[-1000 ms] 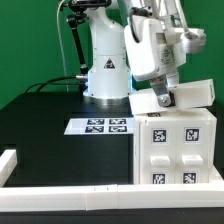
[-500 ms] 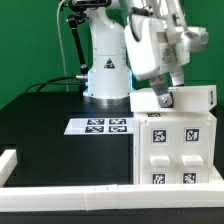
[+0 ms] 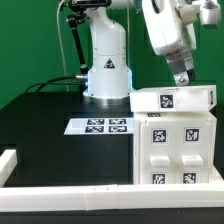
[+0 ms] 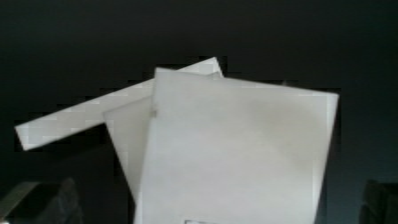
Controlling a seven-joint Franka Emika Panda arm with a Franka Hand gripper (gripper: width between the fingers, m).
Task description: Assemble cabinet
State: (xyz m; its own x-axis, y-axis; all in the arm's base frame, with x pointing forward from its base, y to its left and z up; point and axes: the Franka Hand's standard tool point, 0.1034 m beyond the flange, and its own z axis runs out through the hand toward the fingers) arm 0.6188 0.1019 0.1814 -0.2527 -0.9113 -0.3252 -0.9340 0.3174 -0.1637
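Observation:
The cabinet [image 3: 176,150] is a large white box at the exterior view's right, its front face showing four tagged square panels. A flat white panel with one tag [image 3: 172,98] lies across its top, overhanging slightly. My gripper [image 3: 183,78] hangs just above that panel's right part and does not touch it. In the wrist view the white panel [image 4: 240,150] fills the middle, with another white edge [image 4: 80,118] sticking out beneath it. My gripper [image 4: 210,208] has its fingers [image 4: 43,200] spread wide at both sides, holding nothing.
The marker board [image 3: 103,125] lies flat on the black table in front of the robot base [image 3: 107,70]. A long white rail [image 3: 70,198] runs along the front edge, and a short one [image 3: 8,163] at the left.
My gripper has let go of the tagged panel and risen up and to the exterior view's right. The panel now lies level on the cabinet top.

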